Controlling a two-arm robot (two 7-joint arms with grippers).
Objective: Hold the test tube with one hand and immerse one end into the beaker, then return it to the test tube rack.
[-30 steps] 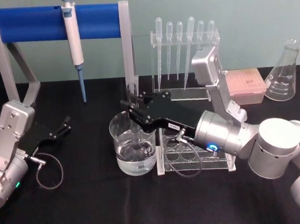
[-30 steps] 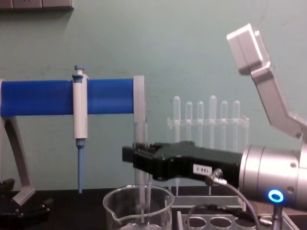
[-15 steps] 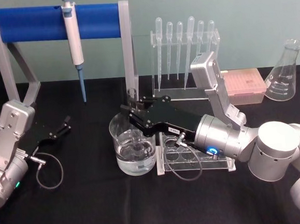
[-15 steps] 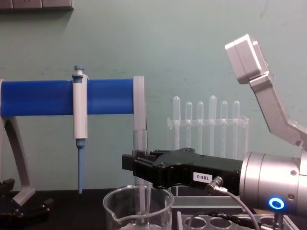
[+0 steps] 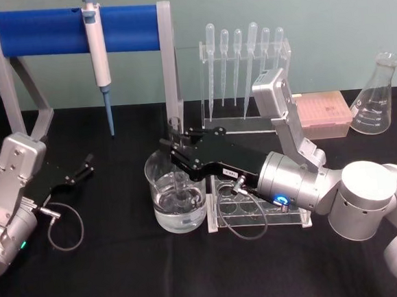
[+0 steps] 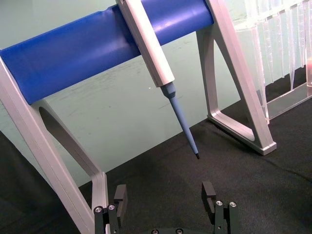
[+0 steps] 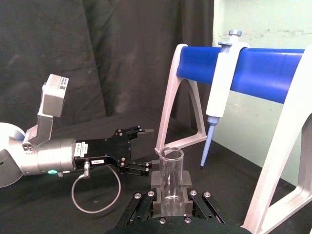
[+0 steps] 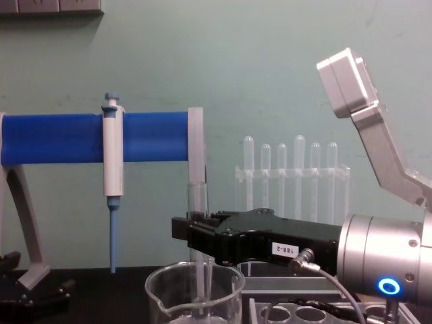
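While left gripper (image 6: 165,194) rests spread, right gripper (image 8: 197,234) (clamped) holds test tube (image 8: 197,201) in beaker (image 5: 165,216)

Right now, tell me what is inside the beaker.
The beaker holds clear liquid and the test tube's lower end, gripped by the right gripper. Whether the tip touches bottom is hidden.

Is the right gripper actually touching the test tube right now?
Touching. The right wrist view shows the right gripper with its fingers pressed against both sides of the upright test tube, no gap.
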